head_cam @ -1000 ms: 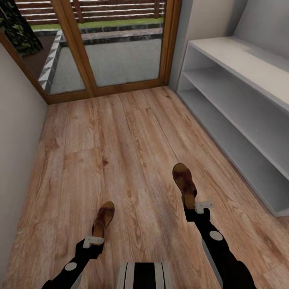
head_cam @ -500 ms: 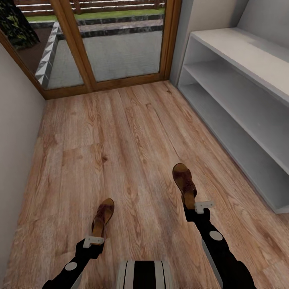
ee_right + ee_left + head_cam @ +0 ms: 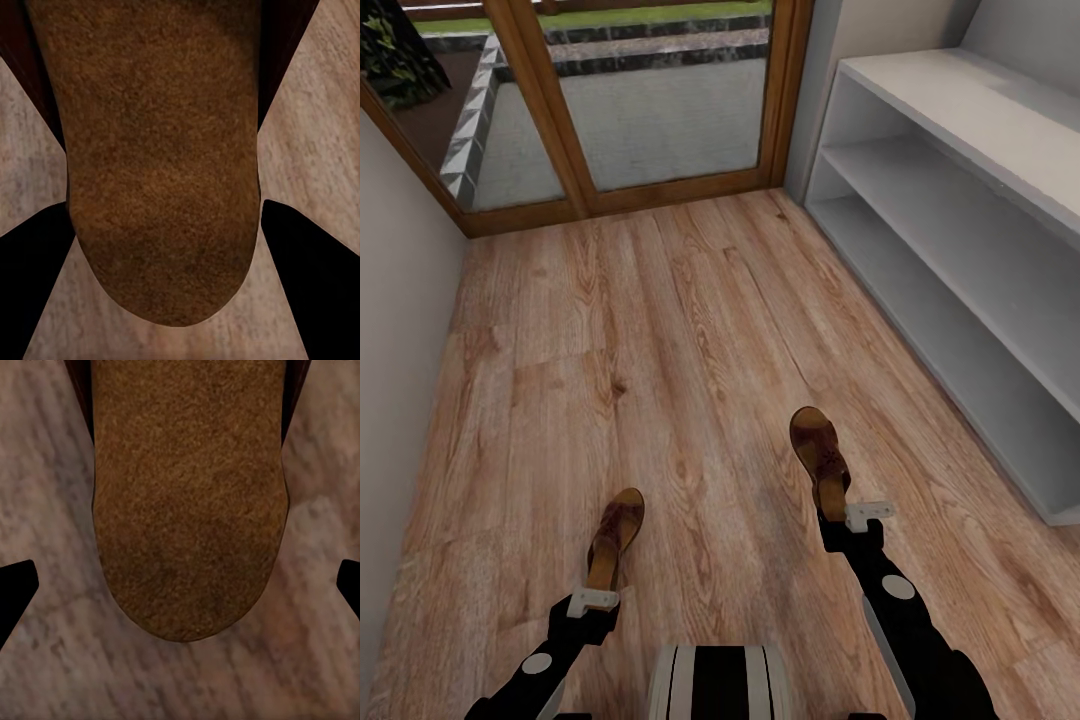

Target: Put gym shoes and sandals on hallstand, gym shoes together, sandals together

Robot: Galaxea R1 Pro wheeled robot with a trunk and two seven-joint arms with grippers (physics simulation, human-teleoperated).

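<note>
Holding one sandal: left end effector (image 3: 600, 590) is open around left sandal (image 3: 615, 540) on the floor, right end effector (image 3: 840, 512) clamps right sandal (image 3: 819, 457). Wrist views add suede soles (image 3: 187, 502) w/ fingers (image 3: 37, 277) alongside. Wood floor (image 3: 660, 330); white hallstand (image 3: 960, 230) upper right.

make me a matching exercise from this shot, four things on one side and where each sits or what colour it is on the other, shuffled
Things:
1. left gripper
2. right gripper
3. hallstand
4. glass door

Descriptions:
a. white, two open tiers, along the right wall
b. holds the sandal nearer the rack
c. wooden frame, at the corridor's far end
d. open around the sandal nearer the left wall

Pairs: 1-d, 2-b, 3-a, 4-c
</note>
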